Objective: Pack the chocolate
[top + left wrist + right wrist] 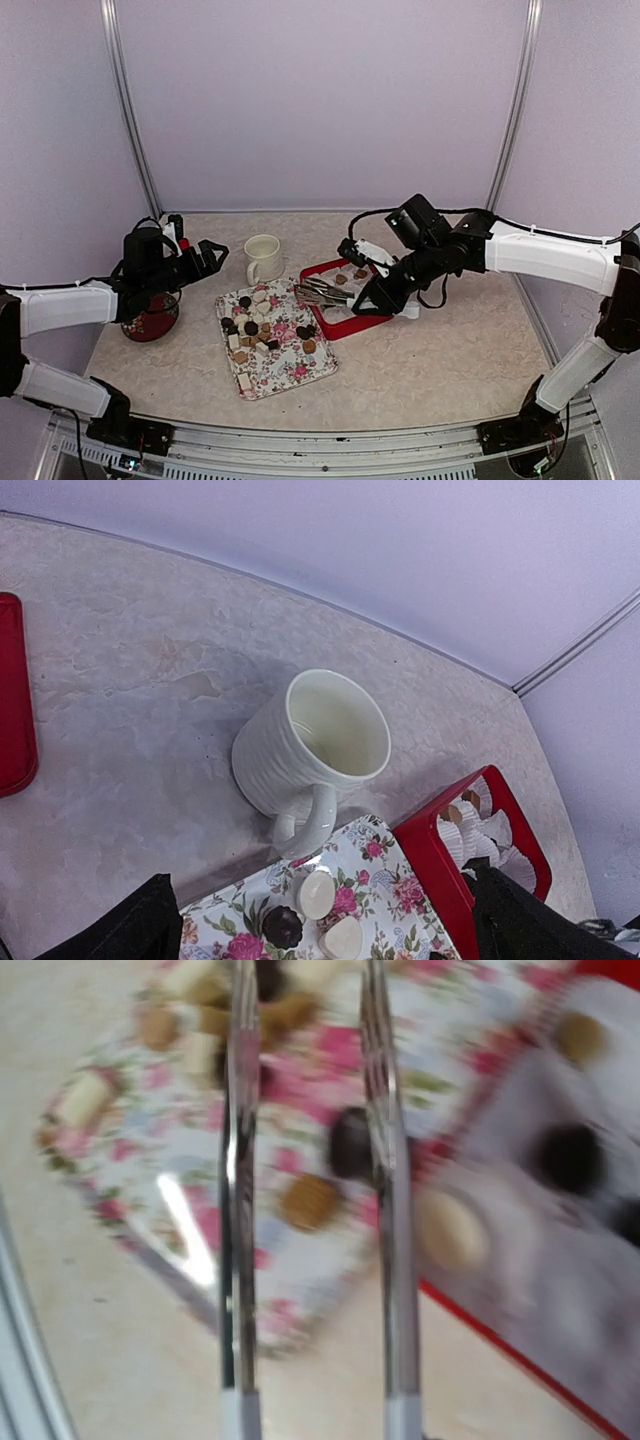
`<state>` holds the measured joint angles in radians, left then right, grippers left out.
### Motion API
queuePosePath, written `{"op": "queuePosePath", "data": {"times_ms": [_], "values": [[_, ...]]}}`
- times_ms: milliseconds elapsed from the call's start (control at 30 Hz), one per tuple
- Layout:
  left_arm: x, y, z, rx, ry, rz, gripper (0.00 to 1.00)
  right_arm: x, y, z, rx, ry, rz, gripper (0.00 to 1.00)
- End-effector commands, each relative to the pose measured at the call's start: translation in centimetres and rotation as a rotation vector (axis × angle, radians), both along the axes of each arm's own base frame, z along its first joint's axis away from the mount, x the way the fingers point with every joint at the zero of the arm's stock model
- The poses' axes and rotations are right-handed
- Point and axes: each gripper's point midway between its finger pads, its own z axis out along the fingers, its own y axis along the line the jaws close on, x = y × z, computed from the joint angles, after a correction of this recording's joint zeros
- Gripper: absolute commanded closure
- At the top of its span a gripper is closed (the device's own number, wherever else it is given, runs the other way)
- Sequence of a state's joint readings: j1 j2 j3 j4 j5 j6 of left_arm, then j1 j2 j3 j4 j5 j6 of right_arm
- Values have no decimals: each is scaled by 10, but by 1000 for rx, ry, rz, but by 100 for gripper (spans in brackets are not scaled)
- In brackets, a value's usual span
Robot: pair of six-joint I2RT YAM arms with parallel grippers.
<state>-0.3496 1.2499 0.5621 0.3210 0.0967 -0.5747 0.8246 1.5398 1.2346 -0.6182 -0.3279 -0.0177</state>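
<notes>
Tongs (238,1210) poised, red box (345,326) barely filled.
Most chocolate (252,328) sits on tray (290,376); right gripper (368,298) clamps tongs, left gripper (211,257) gapes.

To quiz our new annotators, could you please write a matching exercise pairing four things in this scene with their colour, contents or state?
Things: 1 mug; 2 floral tray; 3 red box; 4 tongs.
Descriptions: a gripped by the right pincer; b holds white paper liners; c cream, upright; d carries loose chocolate.
Pairs: 1c, 2d, 3b, 4a.
</notes>
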Motion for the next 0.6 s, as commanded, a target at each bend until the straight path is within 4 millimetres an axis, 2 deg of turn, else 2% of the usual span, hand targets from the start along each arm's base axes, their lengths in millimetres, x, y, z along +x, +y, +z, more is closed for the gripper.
{"op": "queuePosePath", "data": {"times_ms": [0, 100, 200, 333, 567], "values": [[3, -1, 17, -2, -47, 0, 1, -28, 39, 0, 30, -15, 117, 63], [2, -1, 18, -3, -49, 1, 1, -57, 57, -17, -9, -24, 211, 63], [2, -2, 19, -4, -53, -3, 1, -75, 67, -30, -45, -33, 289, 64], [2, -1, 18, -4, -51, -1, 1, -82, 79, -35, -63, -52, 334, 64], [2, -3, 20, -10, -57, -5, 1, -93, 91, -65, -173, -117, 436, 62]]}}
